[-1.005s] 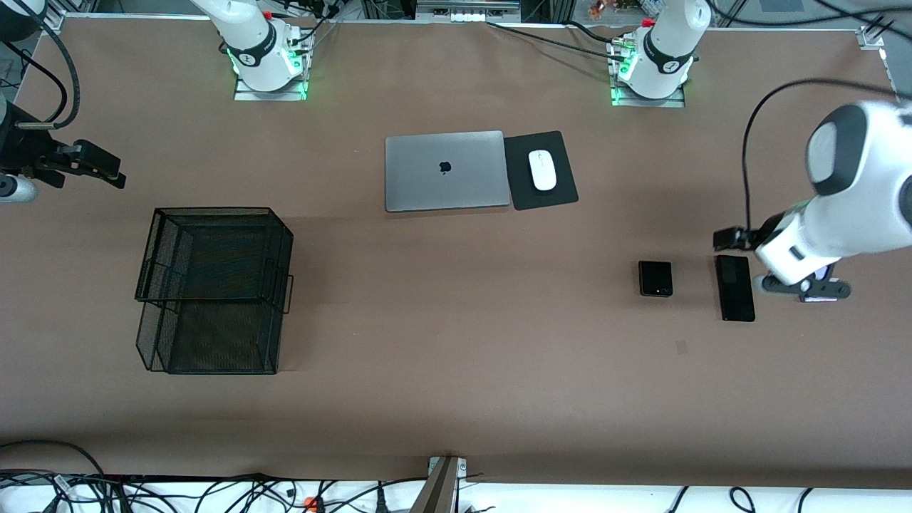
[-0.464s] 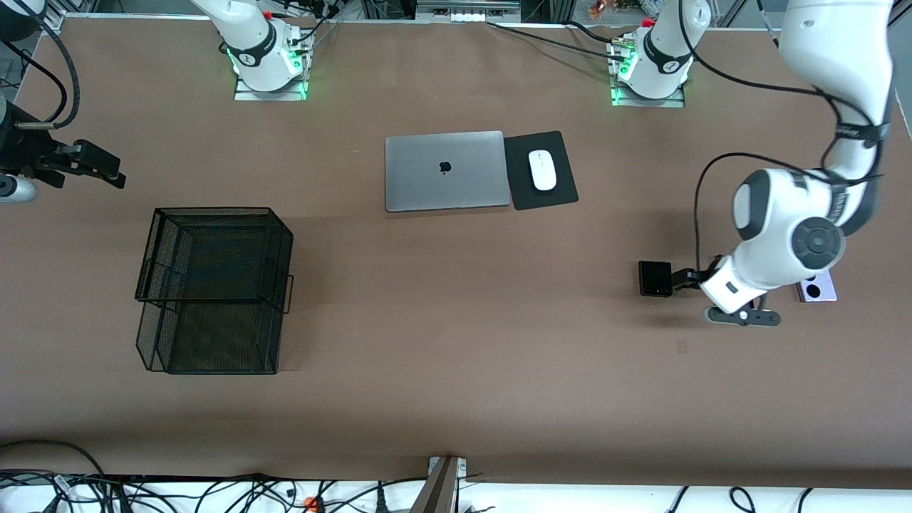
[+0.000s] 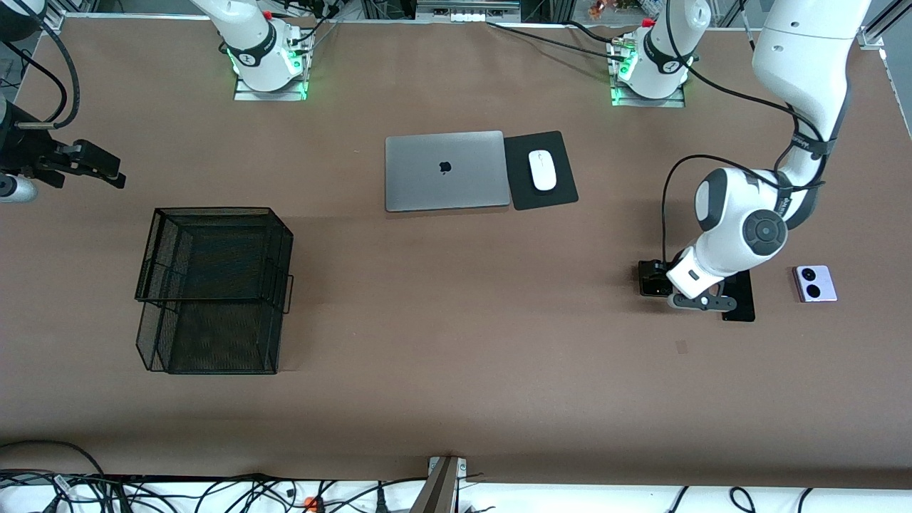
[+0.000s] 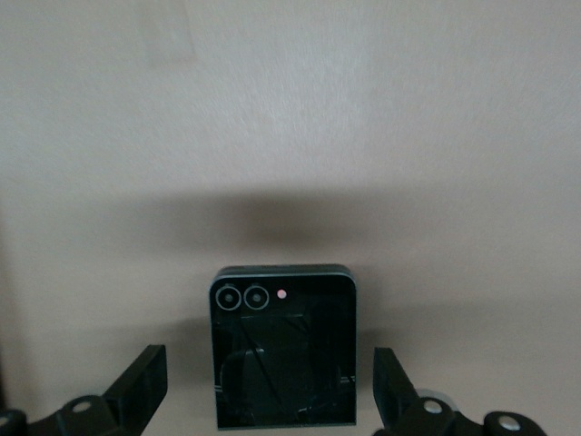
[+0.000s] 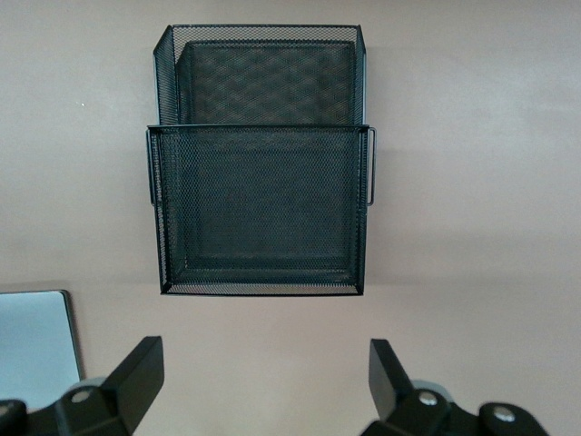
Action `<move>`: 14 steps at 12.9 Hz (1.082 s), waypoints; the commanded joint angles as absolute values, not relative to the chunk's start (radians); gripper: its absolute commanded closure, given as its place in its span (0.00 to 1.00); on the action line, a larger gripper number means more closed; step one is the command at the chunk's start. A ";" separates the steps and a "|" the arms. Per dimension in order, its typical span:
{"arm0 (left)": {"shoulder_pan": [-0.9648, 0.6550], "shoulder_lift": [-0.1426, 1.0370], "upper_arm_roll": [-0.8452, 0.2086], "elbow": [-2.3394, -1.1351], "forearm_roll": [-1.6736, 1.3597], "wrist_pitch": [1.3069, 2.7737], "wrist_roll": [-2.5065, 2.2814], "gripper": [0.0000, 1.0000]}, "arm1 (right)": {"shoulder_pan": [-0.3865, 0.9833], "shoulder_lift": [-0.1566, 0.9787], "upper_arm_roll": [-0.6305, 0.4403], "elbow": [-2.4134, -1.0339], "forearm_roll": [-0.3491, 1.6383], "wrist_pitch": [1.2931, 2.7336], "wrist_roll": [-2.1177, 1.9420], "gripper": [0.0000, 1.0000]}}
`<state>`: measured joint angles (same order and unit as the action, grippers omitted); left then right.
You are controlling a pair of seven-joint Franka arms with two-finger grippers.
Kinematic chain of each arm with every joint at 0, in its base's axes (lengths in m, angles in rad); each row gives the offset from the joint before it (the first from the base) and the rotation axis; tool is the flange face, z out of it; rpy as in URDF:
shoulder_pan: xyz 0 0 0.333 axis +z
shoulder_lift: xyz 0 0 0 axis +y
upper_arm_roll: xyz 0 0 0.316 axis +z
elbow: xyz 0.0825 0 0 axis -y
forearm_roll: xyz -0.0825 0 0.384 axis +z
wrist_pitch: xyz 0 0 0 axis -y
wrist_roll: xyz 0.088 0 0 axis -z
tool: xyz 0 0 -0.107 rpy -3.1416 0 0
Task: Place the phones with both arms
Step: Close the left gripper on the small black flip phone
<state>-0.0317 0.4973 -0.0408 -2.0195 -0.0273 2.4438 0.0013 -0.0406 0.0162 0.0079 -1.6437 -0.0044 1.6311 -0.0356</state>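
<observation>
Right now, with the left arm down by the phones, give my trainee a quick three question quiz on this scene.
1. True or false: the left gripper is open with the small square black phone between its fingers.
2. Which phone is partly hidden under the left arm: A the long slim black phone, B the lavender-white phone, C neither?
3. What does the right gripper have below it in the right wrist view?

Key: 1 true. 2 A. 3 the black mesh basket, with the fingers open and holding nothing.
</observation>
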 commanded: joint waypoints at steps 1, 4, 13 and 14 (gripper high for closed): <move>-0.031 0.505 -0.043 -2.026 -0.054 2.460 0.008 0.00 | -0.044 -0.003 0.011 -1.652 -0.011 1.631 -0.038 0.00; -0.031 0.534 -0.043 -2.034 -0.055 2.486 0.012 0.00 | -0.044 -0.003 0.011 -1.652 -0.011 1.631 -0.038 0.00; -0.017 0.549 -0.071 -2.034 -0.058 2.507 0.014 0.50 | -0.044 -0.003 0.011 -1.651 -0.011 1.631 -0.038 0.00; -0.018 0.549 -0.071 -2.033 -0.058 2.507 0.011 0.57 | -0.044 -0.003 0.011 -1.651 -0.012 1.631 -0.038 0.00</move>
<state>-0.0271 0.5495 -0.0592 -2.0259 -0.0290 2.4880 0.0013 -0.0406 0.0162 0.0079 -1.6436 -0.0044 1.6311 -0.0356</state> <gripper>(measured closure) 0.194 0.000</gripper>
